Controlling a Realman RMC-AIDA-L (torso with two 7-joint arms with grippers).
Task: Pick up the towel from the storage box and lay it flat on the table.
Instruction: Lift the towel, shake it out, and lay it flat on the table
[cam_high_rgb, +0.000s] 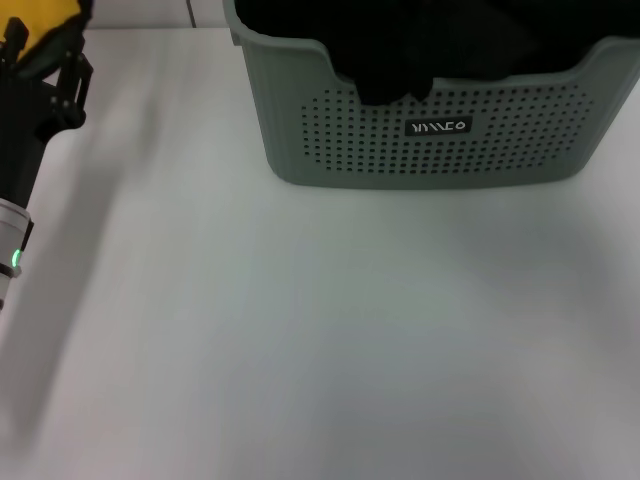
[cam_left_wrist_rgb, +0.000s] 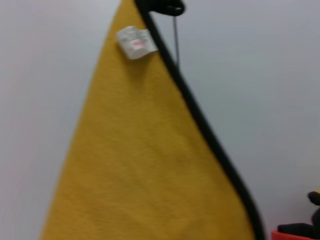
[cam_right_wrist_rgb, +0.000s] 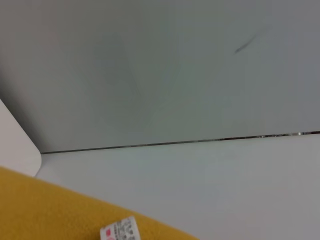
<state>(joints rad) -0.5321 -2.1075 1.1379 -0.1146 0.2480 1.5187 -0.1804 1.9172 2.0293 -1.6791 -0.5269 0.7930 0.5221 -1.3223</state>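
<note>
Claw (cam_high_rgb: 45, 60) grips the yellow towel (cam_left_wrist_rgb: 150, 165) by its tagged corner over the bench's (cam_high_rgb: 300, 350) far-left corner; lower slowly, dragging it flat. Right claw's state: cannot tell.

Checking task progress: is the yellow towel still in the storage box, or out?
Out. The towel hangs in the air by one corner, white tag near the top; yellow shows by the left claw, beside the storage box.

One yellow towel (cam_left_wrist_rgb: 150, 170), one white tag (cam_left_wrist_rgb: 135, 42), one storage box (cam_high_rgb: 430, 140), one table (cam_high_rgb: 320, 340), one arm (cam_high_rgb: 30, 130)
</note>
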